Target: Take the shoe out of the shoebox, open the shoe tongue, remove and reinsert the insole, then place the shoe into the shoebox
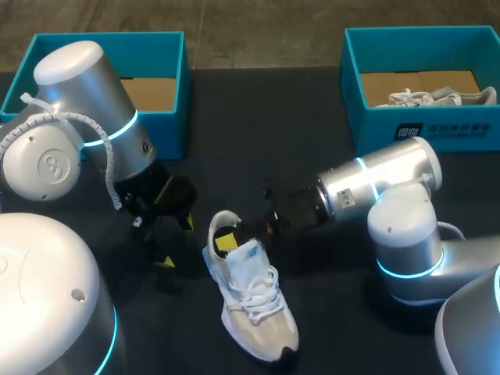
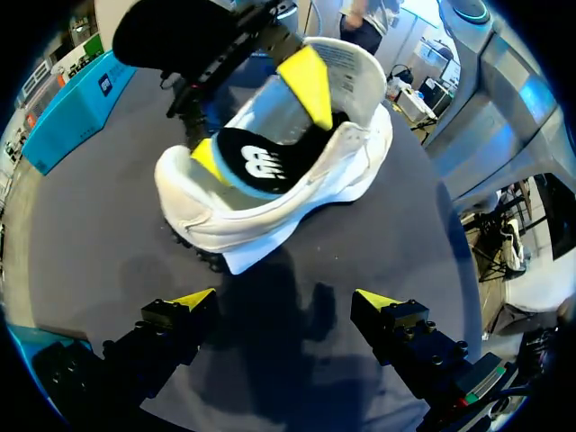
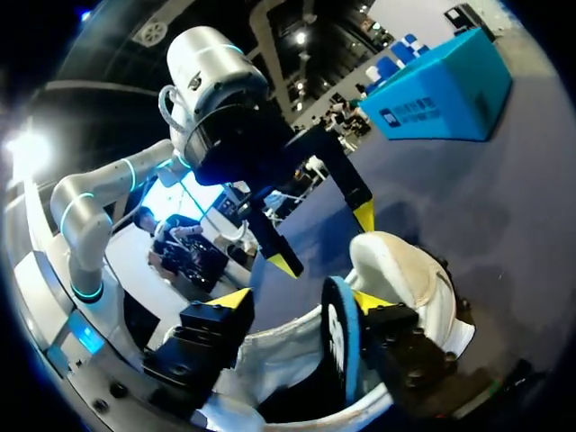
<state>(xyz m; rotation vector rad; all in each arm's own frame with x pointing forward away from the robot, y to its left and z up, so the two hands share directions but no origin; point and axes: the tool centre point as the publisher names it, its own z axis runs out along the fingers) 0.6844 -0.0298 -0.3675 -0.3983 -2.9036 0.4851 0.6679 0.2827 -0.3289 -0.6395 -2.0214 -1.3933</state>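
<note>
Shoe (image 1: pixel 251 301) laid on tabletop (image 1: pixel 234 117), toe at 5 o'clock. Right pincer (image 3: pixel 297 304) spread wide in its opening, insole (image 3: pixel 340 346) stood against 1 finger (image 3: pixel 371 304). Left pincer (image 2: pixel 286 300) held open, empty, at heel's 9 o'clock.

White-beige shoe (image 1: pixel 251 305) upright on bench, toe toward robot. Black-blue insole (image 2: pixel 256 164) tilted up at heel. Teal shoebox (image 1: pixel 168 55) open.

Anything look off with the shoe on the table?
Yes: the black, blue-edged insole stands tilted on edge in the heel opening of the white-and-beige lace-up sneaker instead of lying flat, with the right end effector at it. Nothing else stands out.
</note>
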